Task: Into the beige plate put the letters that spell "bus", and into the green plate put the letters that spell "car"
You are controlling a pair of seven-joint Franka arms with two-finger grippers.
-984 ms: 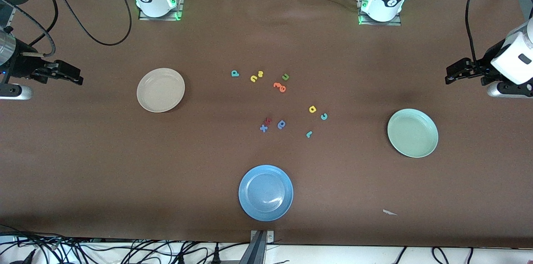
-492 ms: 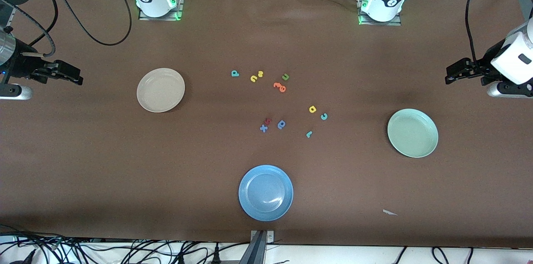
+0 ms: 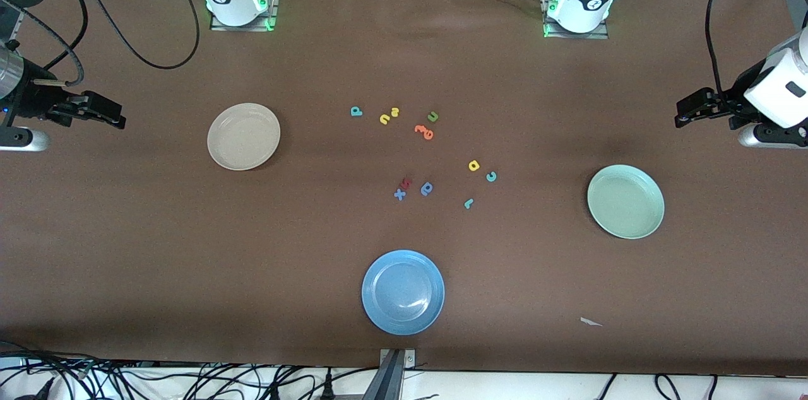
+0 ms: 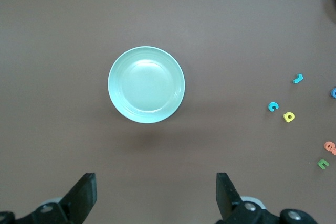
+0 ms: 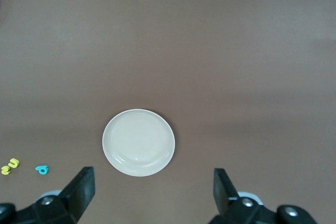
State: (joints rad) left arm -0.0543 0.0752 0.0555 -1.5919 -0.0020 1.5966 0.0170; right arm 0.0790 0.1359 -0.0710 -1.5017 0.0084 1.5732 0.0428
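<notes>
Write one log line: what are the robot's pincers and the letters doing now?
left pincer: open, waiting | right pincer: open, waiting | letters: on table | beige plate, green plate: no letters

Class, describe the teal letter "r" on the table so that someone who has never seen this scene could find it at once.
Start at the blue plate, the plate nearest the front camera. Farther from the camera and toward the green plate lies a loose trio of small foam letters. The teal "r" is the one closest to the blue plate, thinner than the teal "c" and the yellow "a".

Both arms wait high (jaws spread wide).
</notes>
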